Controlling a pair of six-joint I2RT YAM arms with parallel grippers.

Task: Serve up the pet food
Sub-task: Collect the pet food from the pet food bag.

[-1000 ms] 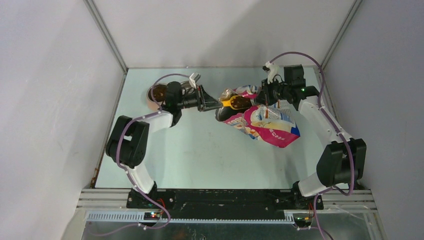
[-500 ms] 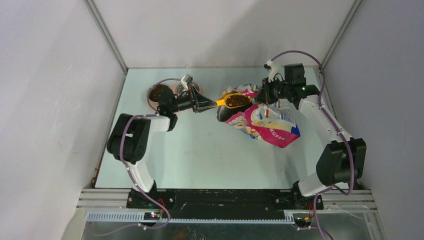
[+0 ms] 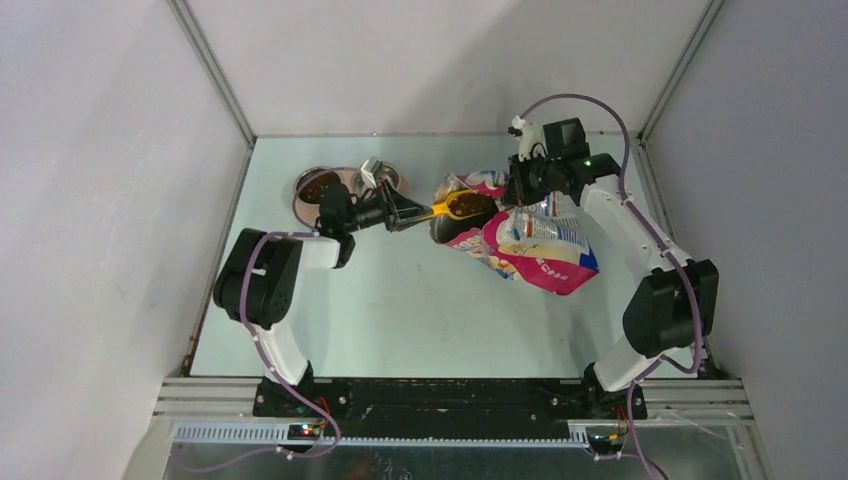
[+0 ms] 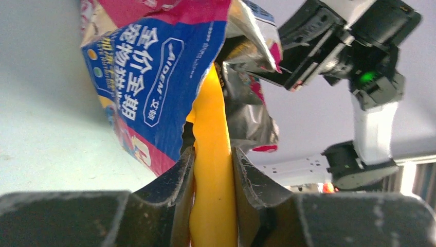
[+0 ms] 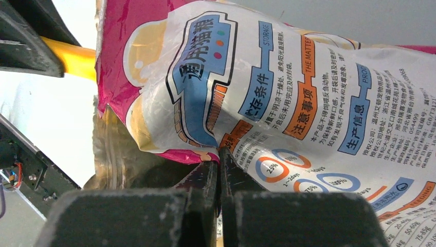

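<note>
The glossy blue, pink and red pet food bag [image 3: 540, 250] lies at the back right of the table with its mouth facing left. My right gripper [image 3: 516, 192] is shut on the bag's upper edge [image 5: 241, 139] and holds the mouth open. My left gripper [image 3: 404, 212] is shut on the handle [image 4: 213, 149] of the orange scoop [image 3: 465, 205]. The scoop's bowl holds brown kibble [image 3: 472, 205] right at the bag's mouth. In the left wrist view the bag [image 4: 149, 77] hangs over the scoop. The bag's print [image 5: 288, 92] fills the right wrist view.
The pink double-bowl feeder [image 3: 345, 178] stands at the back left, behind my left wrist. Its left bowl [image 3: 318, 186] holds kibble; the right bowl [image 3: 382, 177] is partly hidden. Grey walls enclose the table on three sides.
My left gripper has drawn back a little to the left with the scoop, which now shows kibble at the bag's mouth. The right wrist has shifted left, still pinching the bag.
</note>
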